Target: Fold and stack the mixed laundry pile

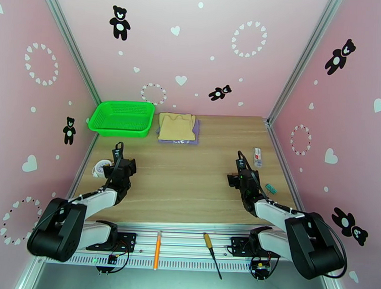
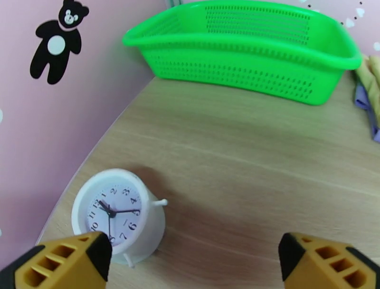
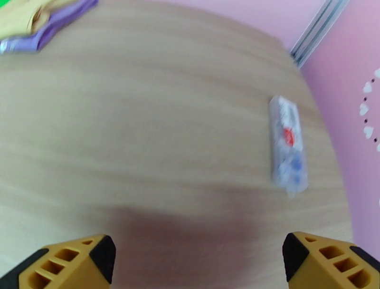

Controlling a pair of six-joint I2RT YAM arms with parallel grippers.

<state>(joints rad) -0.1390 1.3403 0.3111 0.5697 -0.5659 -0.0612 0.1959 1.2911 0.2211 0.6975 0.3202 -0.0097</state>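
Note:
The tan-beige garment (image 1: 176, 126) lies folded flat on the folded lavender-purple shirt (image 1: 196, 133), a stack at the table's back centre beside the basket. The left wrist view catches the stack's edge at its right border, tan (image 2: 373, 76) over lavender (image 2: 363, 98); the right wrist view shows it at top left, lavender (image 3: 59, 26) under tan (image 3: 21, 14). My left gripper (image 1: 118, 152) (image 2: 194, 266) is open over bare wood at the left, well short of the stack. My right gripper (image 1: 239, 158) (image 3: 199, 266) is open over bare wood at the right, holding nothing.
A green mesh basket (image 1: 122, 118) (image 2: 247, 47) stands at the back left. A white alarm clock (image 1: 99, 168) (image 2: 116, 214) lies by the left gripper. A small packet (image 1: 257, 156) (image 3: 287, 142) lies near the right wall. An orange pen (image 1: 157, 249) and a screwdriver (image 1: 211, 254) rest on the front rail.

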